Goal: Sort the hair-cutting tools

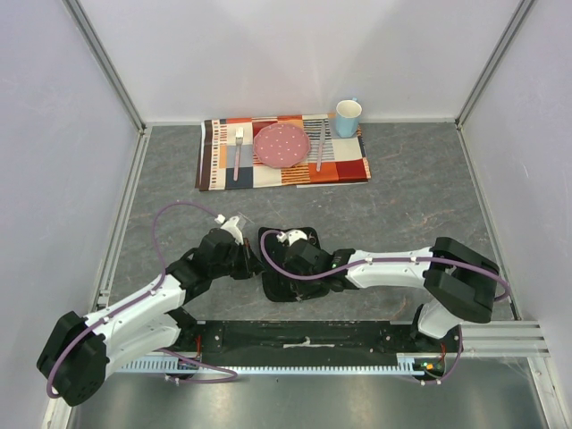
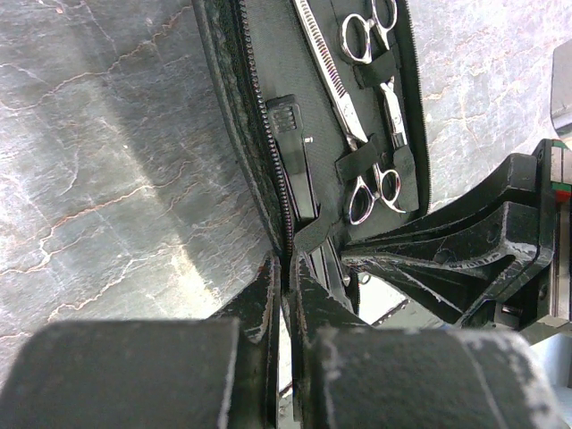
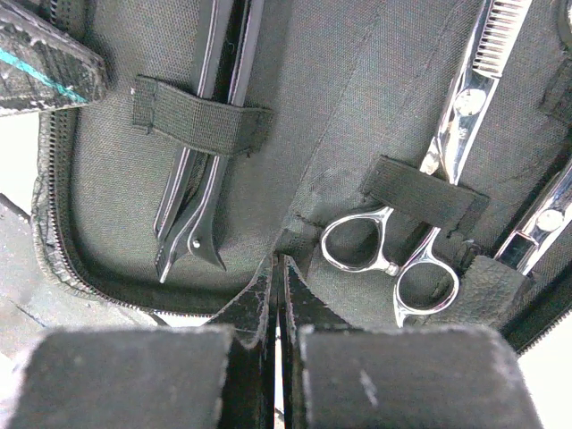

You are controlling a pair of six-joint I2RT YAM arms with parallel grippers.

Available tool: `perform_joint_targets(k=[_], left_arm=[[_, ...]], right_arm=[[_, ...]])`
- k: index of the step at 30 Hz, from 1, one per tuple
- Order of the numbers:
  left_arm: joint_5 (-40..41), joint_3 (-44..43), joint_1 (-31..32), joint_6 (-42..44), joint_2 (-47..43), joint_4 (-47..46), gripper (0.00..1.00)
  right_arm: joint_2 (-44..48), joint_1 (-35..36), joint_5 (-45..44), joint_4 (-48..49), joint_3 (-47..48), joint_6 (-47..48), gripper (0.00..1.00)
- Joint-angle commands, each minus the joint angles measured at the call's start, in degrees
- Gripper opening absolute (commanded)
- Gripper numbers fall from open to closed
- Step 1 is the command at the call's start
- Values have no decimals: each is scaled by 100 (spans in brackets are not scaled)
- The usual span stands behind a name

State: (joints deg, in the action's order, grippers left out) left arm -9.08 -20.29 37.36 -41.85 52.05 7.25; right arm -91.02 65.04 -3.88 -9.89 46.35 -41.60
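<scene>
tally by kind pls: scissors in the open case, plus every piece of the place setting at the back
scissors: 2 (toothed pair, second pair)
fork: 1
knife: 1
pink plate: 1
light blue cup: 1
striped placemat: 1
total: 7

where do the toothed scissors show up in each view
Top external: not visible; only the case shows, at centre.
Left wrist: toothed scissors at top centre, strapped in the case.
Right wrist: right side, rings at low centre.
Shared landmark: the black clips under their strap.
</scene>
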Motion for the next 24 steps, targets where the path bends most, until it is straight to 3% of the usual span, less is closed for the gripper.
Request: perform_joint_targets(k=[1, 14, 24], left_arm=[[214, -220, -1, -17, -81, -39, 2], [811, -747, 25, 220, 401, 277, 2], [1084, -994, 113, 142, 736, 137, 2]], right_arm=[[-108, 27, -95, -109, 49, 73, 0], [-258, 352, 651, -1005, 401, 399, 0], [-83, 413, 1266, -1164, 296, 250, 0]])
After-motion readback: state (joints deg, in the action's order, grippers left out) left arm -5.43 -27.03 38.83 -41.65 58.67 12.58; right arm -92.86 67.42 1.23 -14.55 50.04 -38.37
